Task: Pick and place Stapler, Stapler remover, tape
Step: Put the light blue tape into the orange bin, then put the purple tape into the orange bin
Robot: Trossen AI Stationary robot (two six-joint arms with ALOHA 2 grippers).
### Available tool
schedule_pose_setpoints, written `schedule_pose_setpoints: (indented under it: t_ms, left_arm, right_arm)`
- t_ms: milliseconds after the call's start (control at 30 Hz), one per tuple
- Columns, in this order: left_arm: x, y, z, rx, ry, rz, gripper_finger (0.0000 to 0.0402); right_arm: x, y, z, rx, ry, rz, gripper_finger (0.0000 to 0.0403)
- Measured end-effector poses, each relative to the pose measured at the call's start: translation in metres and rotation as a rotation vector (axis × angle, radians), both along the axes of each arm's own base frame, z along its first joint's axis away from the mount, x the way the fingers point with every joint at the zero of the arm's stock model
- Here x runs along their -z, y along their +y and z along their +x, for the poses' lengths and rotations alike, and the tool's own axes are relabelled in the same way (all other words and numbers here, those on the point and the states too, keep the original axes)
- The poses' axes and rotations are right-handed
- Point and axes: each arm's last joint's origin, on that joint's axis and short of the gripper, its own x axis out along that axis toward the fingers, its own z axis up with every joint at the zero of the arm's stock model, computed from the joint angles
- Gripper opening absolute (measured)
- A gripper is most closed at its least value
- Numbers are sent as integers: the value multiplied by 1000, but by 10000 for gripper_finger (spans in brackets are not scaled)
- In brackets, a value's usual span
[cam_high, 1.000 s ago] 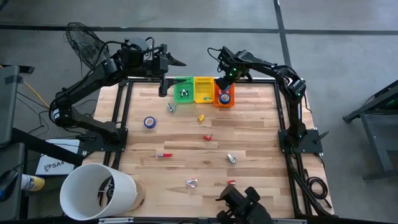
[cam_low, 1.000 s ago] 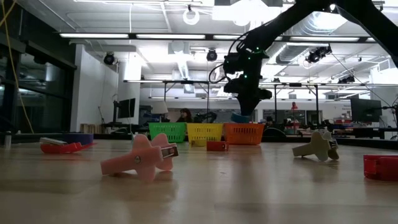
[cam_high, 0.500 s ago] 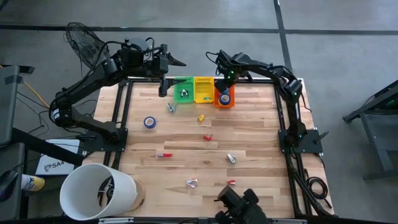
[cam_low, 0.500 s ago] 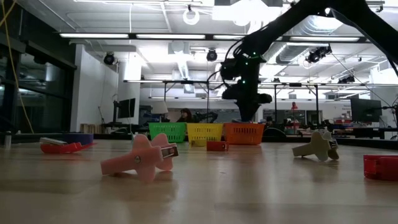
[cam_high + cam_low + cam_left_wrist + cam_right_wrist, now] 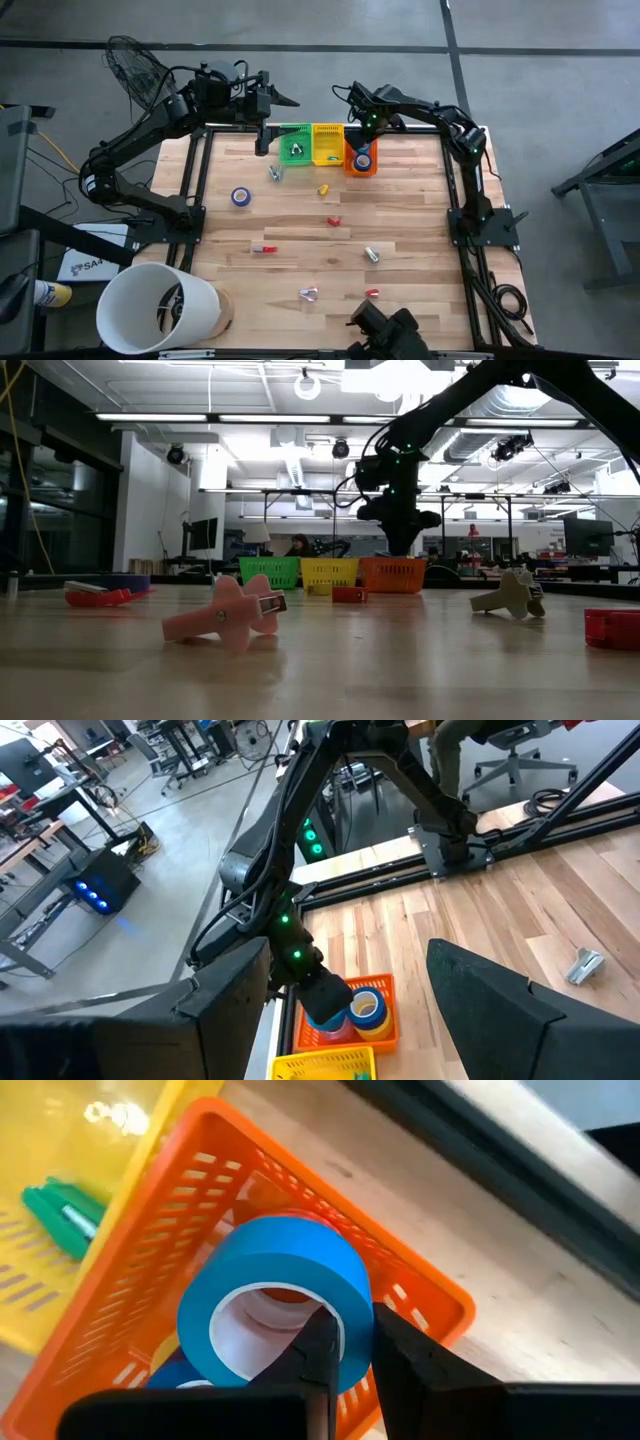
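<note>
High view, left to right: the left hand [image 5: 262, 140] hangs spread and empty over the back edge of the worktop [image 5: 410, 225], left of centre, just beside the green basket [image 5: 294, 143]. A blue tape roll [image 5: 240, 197] lies loose on the boards, nearer this arm. Next come the yellow basket [image 5: 327, 145] and the orange basket [image 5: 361, 156]. Over the orange one hovers the right hand [image 5: 364, 133], its fingers pinching the wall of a blue tape ring [image 5: 275, 1285], whose hole faces the wrist camera. The ring hangs directly above the orange basket, so the drop looks to be straight down. Since a second ago the right arm has shifted slightly over that basket; the left has stayed put.
</note>
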Motion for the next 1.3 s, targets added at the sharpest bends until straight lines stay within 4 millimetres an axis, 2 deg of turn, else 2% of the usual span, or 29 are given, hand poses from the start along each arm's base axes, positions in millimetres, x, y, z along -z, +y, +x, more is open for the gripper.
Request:
schedule_pose_setpoints:
  t_ms: [633,733,900,1100,1300]
  left_arm:
    - [0,0,0,-7,2,-14,268]
    - [5,1,-2,-70,46,-43,268]
    - [20,3,-6,-204,197,-115,268]
    - [46,6,-5,-317,416,-240,268]
    - [79,13,8,-396,649,-369,268]
  right_arm:
    - [0,2,-2,12,15,32,145]
    - [-4,3,-3,1,9,29,155]
    - [-28,7,-7,-52,-66,-11,162]
    - [-73,13,-16,-108,-214,-117,162]
    - [-116,25,-28,-163,-317,-239,160]
